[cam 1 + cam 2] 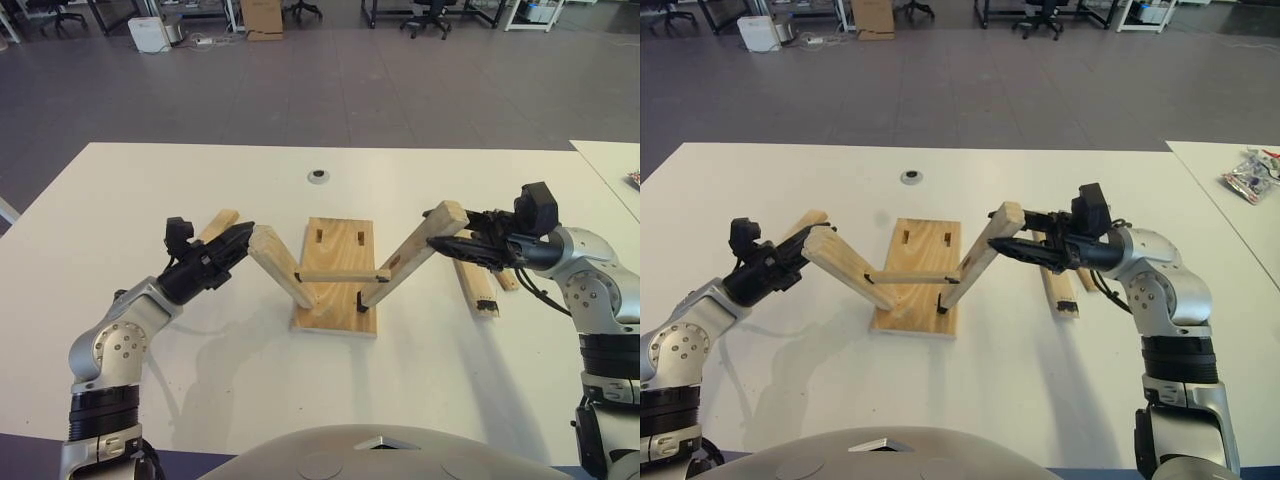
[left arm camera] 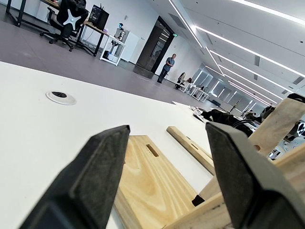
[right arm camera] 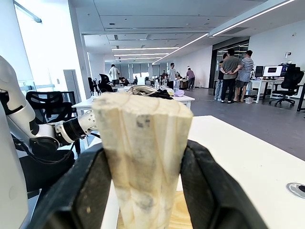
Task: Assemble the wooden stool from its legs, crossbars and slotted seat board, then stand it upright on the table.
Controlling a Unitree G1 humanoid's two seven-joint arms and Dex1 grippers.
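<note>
The slotted seat board (image 1: 335, 240) lies flat at mid-table. Over it stands a V-shaped frame: a left leg (image 1: 283, 266) and a right leg (image 1: 415, 255) slant outward, joined by a crossbar (image 1: 342, 275). My right gripper (image 1: 440, 240) is shut on the right leg's raised top end (image 3: 143, 157), a finger pressed to each side. At the left leg's top end sits my left gripper (image 1: 238, 240). It is open (image 2: 169, 130), and the leg (image 2: 267, 186) runs beside one finger rather than between the two.
A spare leg (image 1: 220, 225) lies behind my left gripper. Another slotted leg (image 1: 475, 280) and a short bar (image 1: 505, 280) lie on the table under my right arm. A round cable port (image 1: 318, 177) sits farther back. A second table (image 1: 1230, 190) stands at right.
</note>
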